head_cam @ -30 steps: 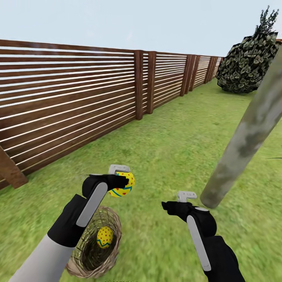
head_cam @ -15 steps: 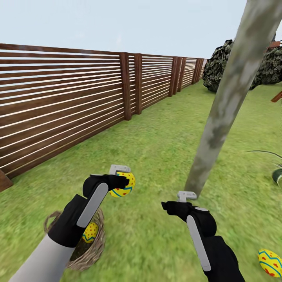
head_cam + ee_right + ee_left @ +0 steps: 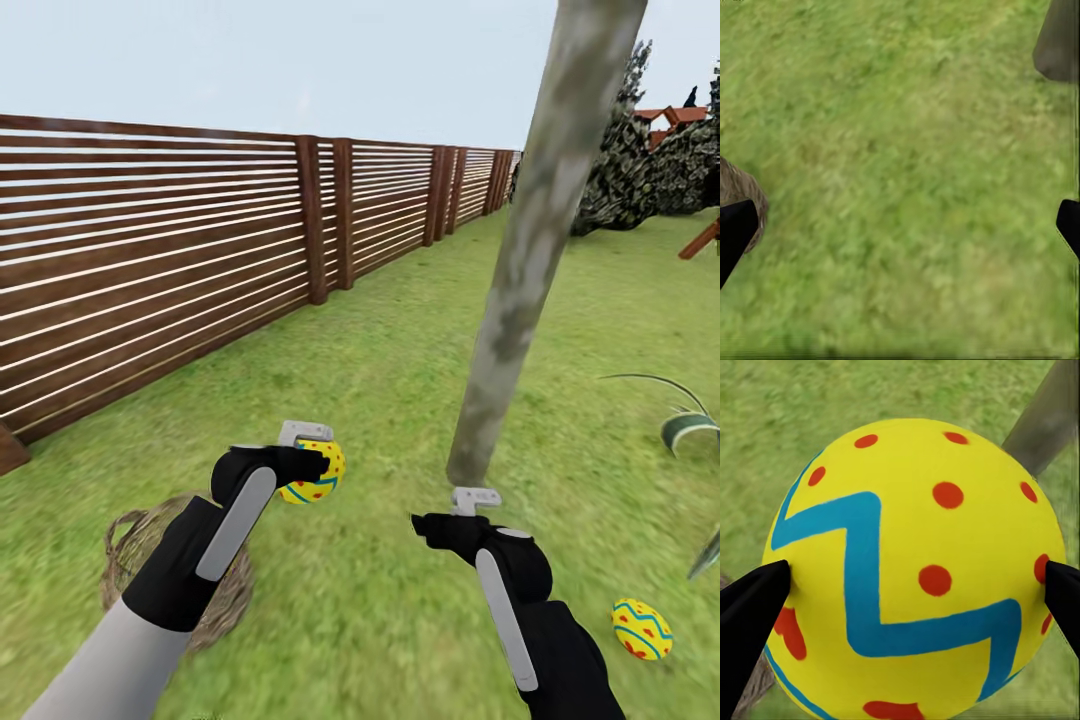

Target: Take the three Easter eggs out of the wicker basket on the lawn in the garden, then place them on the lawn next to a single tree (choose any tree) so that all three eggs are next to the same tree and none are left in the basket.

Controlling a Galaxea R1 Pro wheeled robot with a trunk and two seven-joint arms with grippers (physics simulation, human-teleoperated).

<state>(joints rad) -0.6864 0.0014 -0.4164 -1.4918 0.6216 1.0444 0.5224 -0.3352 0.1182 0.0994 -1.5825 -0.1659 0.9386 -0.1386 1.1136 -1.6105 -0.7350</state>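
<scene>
Camera panned; round zigzag-banded egg (image 3: 318,473) gripped.

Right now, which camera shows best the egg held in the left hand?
The left wrist view: the egg sits large between both fingertips. The head view shows it small, partly hidden by the left hand.

slatted wooden fence (image 3: 150,260), pale sky (image 3: 300,60)

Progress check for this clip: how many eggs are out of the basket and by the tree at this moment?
One egg already lies on the lawn, right of the tree. A second egg is clamped in the left gripper, off the ground. The right gripper is open and empty. The wicker basket is mostly behind the left arm, so a third egg inside cannot be confirmed.
</scene>
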